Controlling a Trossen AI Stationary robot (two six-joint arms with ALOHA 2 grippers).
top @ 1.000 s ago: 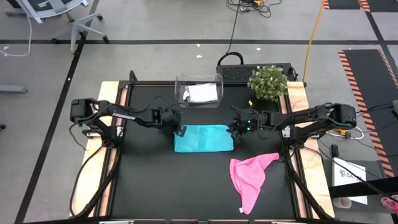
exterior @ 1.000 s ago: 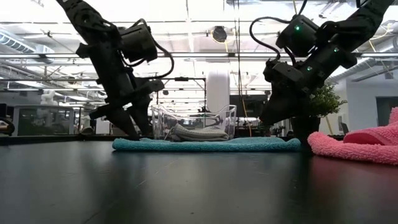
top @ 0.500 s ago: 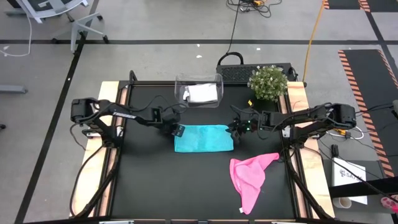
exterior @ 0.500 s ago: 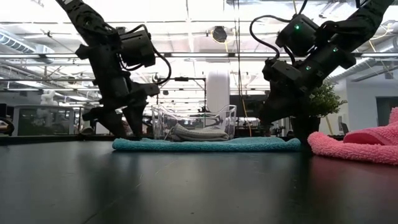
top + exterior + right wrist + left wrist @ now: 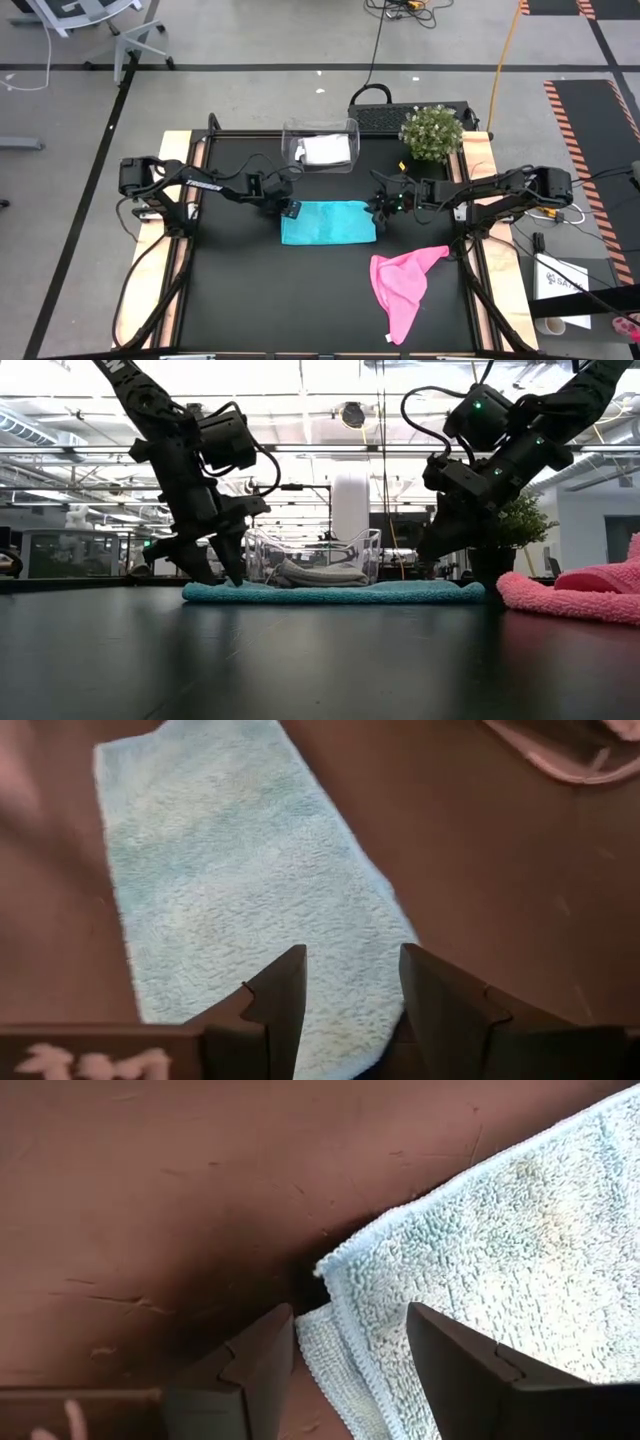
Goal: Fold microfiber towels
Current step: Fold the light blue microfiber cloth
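**High view: two claws at the teal towel**

High view shows my two arms reaching in over the black table point(image 5: 230, 290). My left gripper point(image 5: 288, 208) is at the left end of the teal towel point(image 5: 328, 222), at its far corner. My right gripper point(image 5: 378, 208) is at the right end, also at the far corner.

Both claws are open with nothing in them. From my left wrist I see the towel's corner point(image 5: 340, 1295) sitting right between my two fingers point(image 5: 245, 1370), in two layers. I think I am lined up there so I can pinch that corner. From my right wrist, the towel's end point(image 5: 250, 900) lies between my open fingers point(image 5: 275, 1005). I think one claw takes each end so the towel stays flat when it folds.

I count three towels. The teal one lies in the middle of the table, a bit toward the far edge. The pink towel point(image 5: 402, 285) is bunched up near the right edge, closer to the front. The grey-white towel point(image 5: 326, 150) sits in the clear bin point(image 5: 290, 138) at the far edge.

One small plant point(image 5: 431, 133) stands at the far right corner.
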